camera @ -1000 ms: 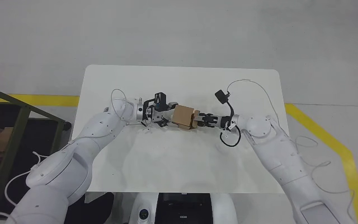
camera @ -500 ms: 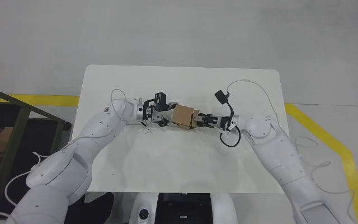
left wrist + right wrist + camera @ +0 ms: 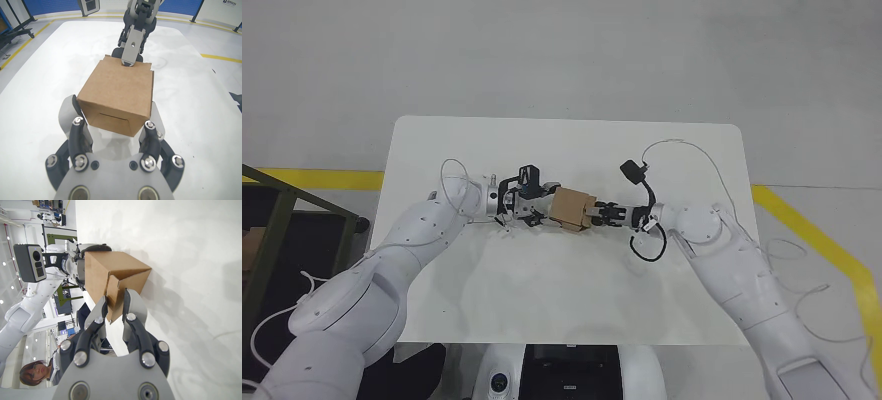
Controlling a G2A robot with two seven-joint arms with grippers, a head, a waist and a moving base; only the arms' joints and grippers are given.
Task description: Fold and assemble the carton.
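Top view: left jaws clamp the carton (image 3: 570, 209) by its sides; right jaws pinch its end flap.

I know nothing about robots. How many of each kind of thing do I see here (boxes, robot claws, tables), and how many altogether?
carton: 1
grippers: 2 (left gripper, right gripper)
table: 1
Total: 4
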